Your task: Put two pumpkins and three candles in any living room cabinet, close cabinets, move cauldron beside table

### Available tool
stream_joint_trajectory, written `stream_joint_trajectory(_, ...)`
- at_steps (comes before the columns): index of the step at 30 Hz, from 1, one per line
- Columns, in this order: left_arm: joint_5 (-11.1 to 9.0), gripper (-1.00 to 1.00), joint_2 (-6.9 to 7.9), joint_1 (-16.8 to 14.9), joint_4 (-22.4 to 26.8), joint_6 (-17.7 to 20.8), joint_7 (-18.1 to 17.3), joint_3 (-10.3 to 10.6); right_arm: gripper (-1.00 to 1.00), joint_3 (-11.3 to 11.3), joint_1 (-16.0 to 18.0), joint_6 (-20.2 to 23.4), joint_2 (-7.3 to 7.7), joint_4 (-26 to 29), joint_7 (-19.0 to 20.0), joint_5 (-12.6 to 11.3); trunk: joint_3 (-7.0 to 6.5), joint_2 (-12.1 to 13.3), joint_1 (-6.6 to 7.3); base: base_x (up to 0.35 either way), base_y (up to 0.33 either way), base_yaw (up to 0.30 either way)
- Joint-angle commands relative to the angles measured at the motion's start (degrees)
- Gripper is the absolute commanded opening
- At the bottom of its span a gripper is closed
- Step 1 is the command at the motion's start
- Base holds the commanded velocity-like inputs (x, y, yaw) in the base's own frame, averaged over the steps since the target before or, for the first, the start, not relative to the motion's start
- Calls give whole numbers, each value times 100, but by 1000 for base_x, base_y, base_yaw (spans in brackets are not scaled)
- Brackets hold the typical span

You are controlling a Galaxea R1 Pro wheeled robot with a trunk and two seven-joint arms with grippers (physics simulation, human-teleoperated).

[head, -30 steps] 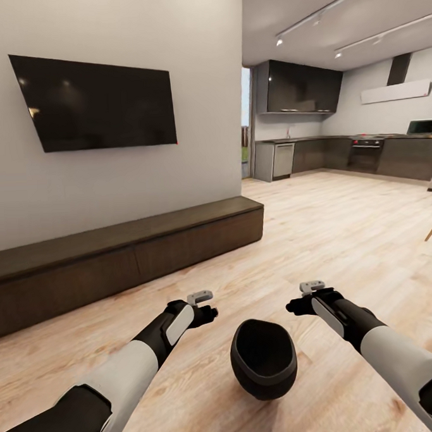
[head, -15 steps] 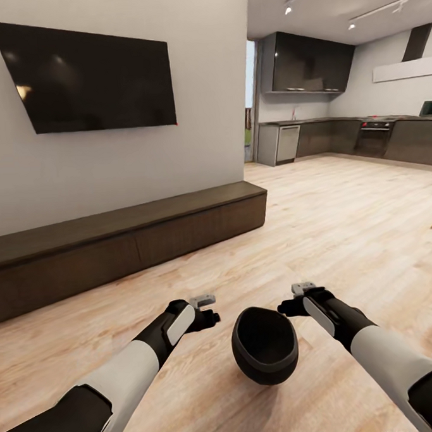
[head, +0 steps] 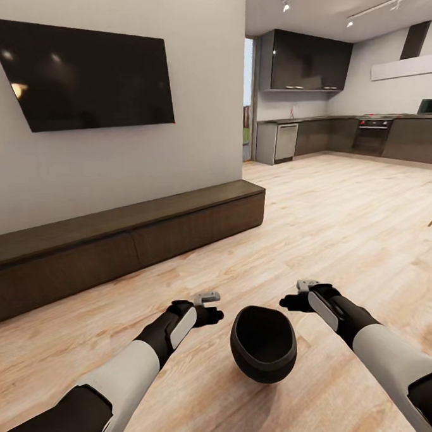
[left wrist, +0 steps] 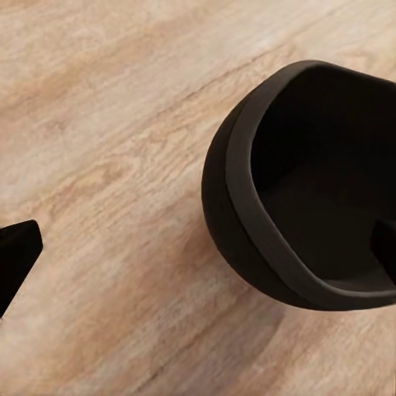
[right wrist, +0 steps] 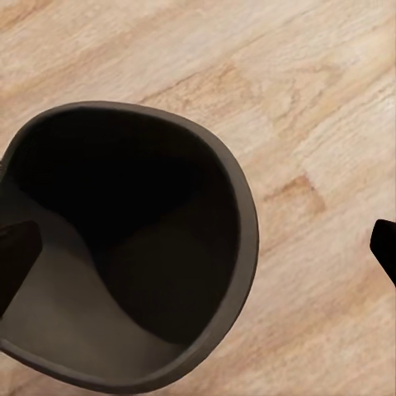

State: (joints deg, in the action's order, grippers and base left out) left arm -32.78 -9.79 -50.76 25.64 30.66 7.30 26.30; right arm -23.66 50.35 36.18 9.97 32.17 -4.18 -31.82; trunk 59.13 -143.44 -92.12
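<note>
One round matte-black cauldron (head: 263,351), wide-mouthed, on pale wood-grain floor (head: 343,234).

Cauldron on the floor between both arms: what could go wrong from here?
The cauldron sits tilted on the wood floor, with the left claw and right claw beside its rim, neither closed on it. A one-sided pinch could roll it away. No coffee table is in sight, so carrying comes next.
</note>
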Motion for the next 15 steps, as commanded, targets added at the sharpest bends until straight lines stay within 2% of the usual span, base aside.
stream_joint_trajectory(1,-39,100,4,-4,10,12,48,39,100,-46,4,14,8,5,-41,-57,6,-3,1,0,0,0)
stream_joint_trajectory(8,60,100,9,-4,17,-141,49,41,100,-61,-5,7,-23,-195,-32,-51,6,-3,1,0,0,0)
stream_joint_trajectory(11,154,100,6,-4,12,-324,87,46,100,-63,-7,-25,-203,-658,-38,-52,6,-3,1,0,0,0)
stream_joint_trajectory(15,177,100,-15,-4,14,-362,95,47,100,-69,-7,-47,-265,-829,-44,-49,6,-3,1,0,0,0)
